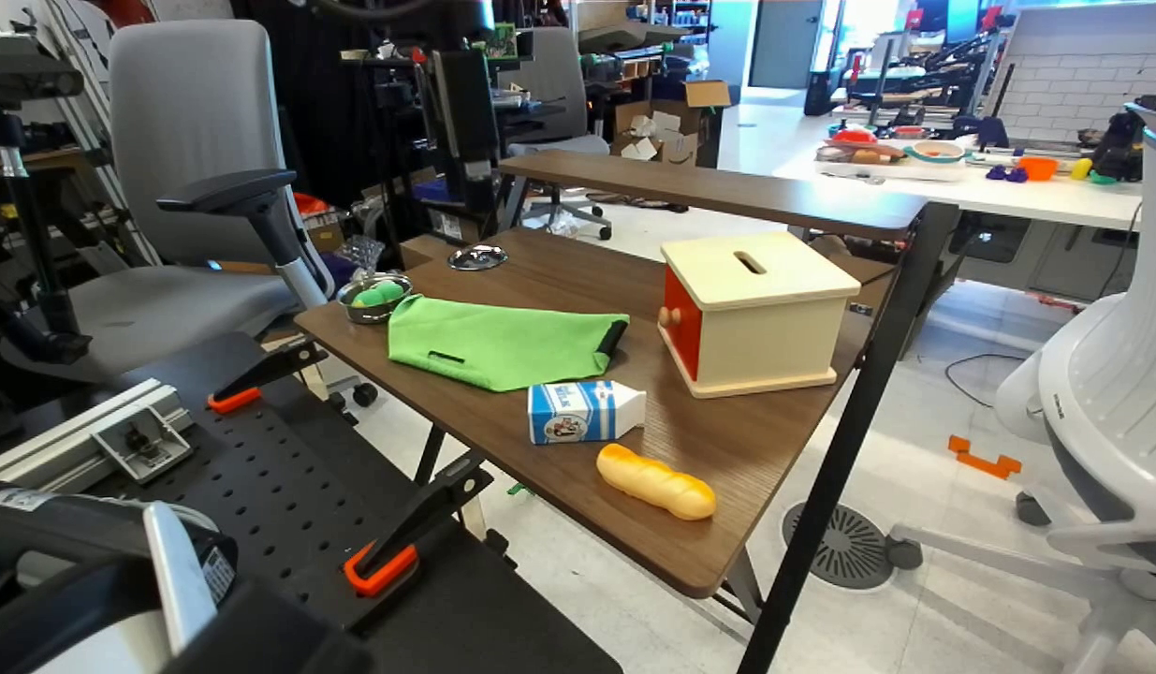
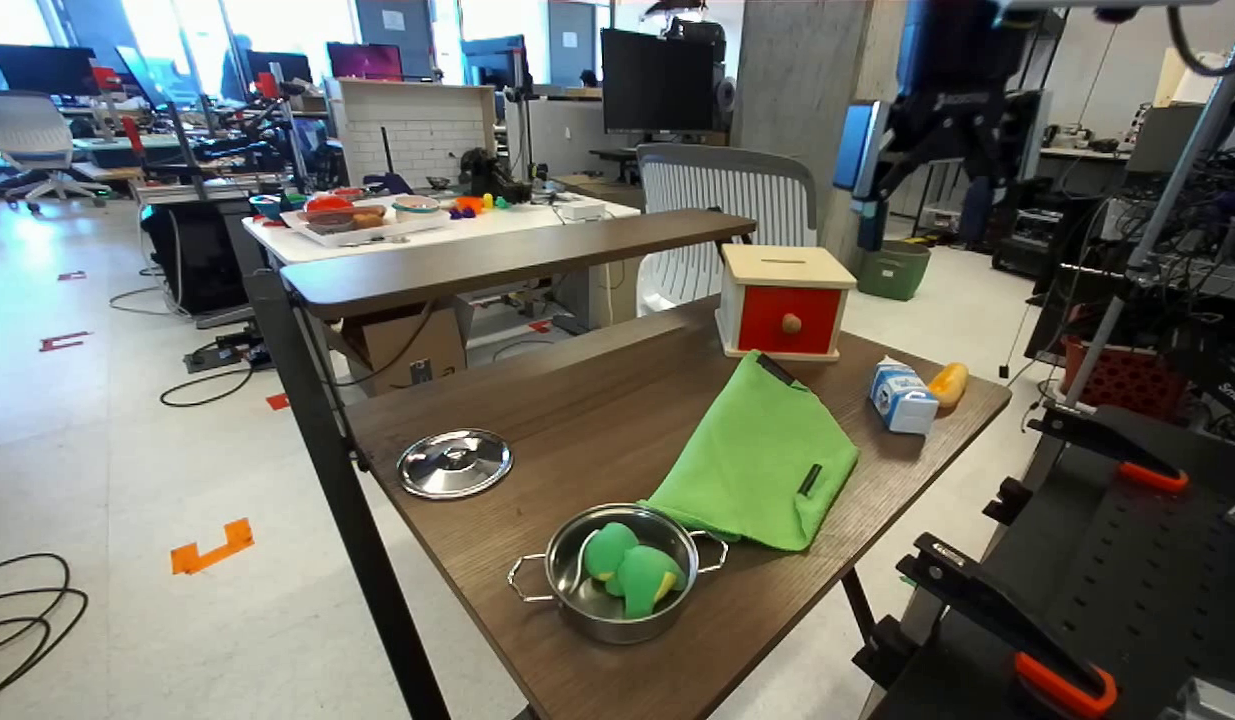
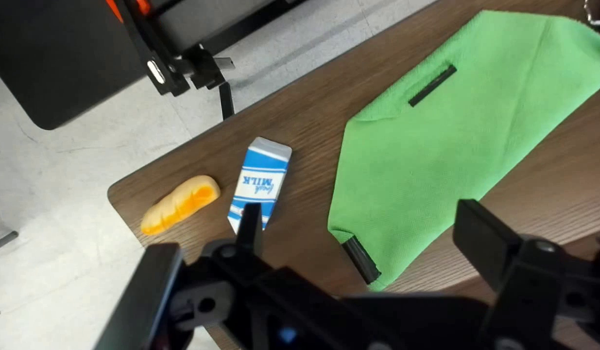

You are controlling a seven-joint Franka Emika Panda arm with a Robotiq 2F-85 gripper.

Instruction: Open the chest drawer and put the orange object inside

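I would judge that the work stands at its first step, the opening. The red drawer front (image 2: 789,300) with its round wooden knob (image 2: 792,323) sits flush in the pale wooden box (image 1: 769,344) with a slot in the top, so it looks closed to me. The elongated yellow-orange piece (image 1: 656,482), shaped like a small loaf, lies outside, near a corner of the brown wood-grained table (image 1: 615,281), just beside the blue-and-white milk carton (image 1: 585,412).

The next move, in my opinion, calls for bringing the black two-fingered gripper (image 3: 359,214) to the height of the knob, closing around it, and pulling straight outward. I do not find the box in the wrist view, so some travel is, I think, needed first. The bright green cloth (image 2: 762,460) lies before the drawer, one end near the base of the box, and it could perhaps hinder the pull.

As for this gripper, it is spread wide: its two fingers (image 3: 482,243) stand well apart and nothing is held between them. It hangs in the air above the table, and I see it touching neither the knob, nor the carton, nor the loaf-shaped piece.
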